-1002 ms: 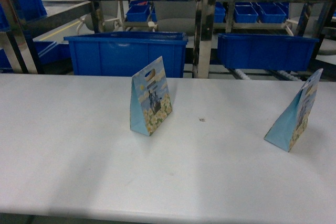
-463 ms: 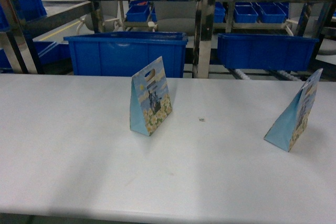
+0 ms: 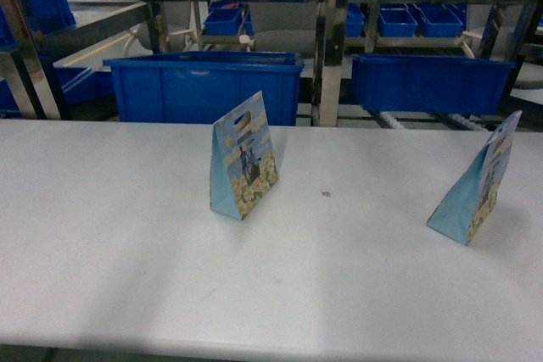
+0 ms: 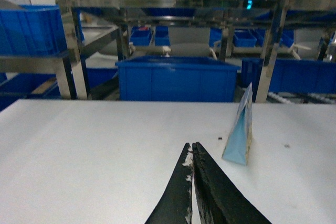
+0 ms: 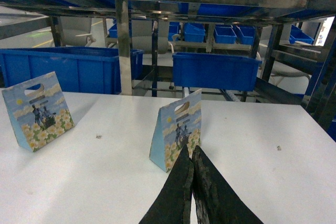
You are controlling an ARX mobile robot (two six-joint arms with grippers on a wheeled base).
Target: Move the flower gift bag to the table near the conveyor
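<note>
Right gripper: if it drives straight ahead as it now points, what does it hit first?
Likely the flower gift bag standing on the table just beyond the right gripper; its jaws are shut. Depth is unclear.

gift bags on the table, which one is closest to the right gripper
The right-hand gift bag, directly ahead of the shut right gripper. The other gift bag stands far off to its left.

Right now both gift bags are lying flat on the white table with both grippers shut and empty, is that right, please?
Not quite: the two gift bags stand upright on the white table, as the head view shows. Left gripper and right gripper are indeed shut and empty.
</note>
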